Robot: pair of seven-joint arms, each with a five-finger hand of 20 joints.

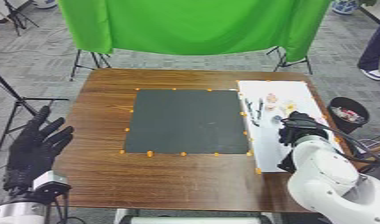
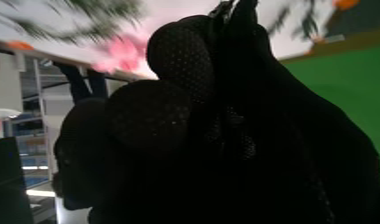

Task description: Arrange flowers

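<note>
On the right of the table, the right hand (image 1: pixel 302 125) is over the white sheet (image 1: pixel 268 142), beside a yellow flower (image 1: pixel 289 107). Two pale pink flowers (image 1: pixel 272 98) and dark stems (image 1: pixel 255 110) lie farther left on the sheet. In the right wrist view, the right hand (image 2: pixel 160 115) has curled fingers, tips close to the thumb, and no held flower can be made out. Beyond it are a pink flower (image 2: pixel 124 52) and blurred green leaves (image 2: pixel 98 10). Off the table's left edge, the left hand (image 1: pixel 35 145) is open, its fingers straight.
A dark grey mat (image 1: pixel 188 122) lies mid-table, with orange markers around its edges. The brown tabletop (image 1: pixel 186 185) extends in front of it. A black bin (image 1: pixel 348 114) stands beyond the table's right edge, and a green cloth (image 1: pixel 195 25) hangs behind the table.
</note>
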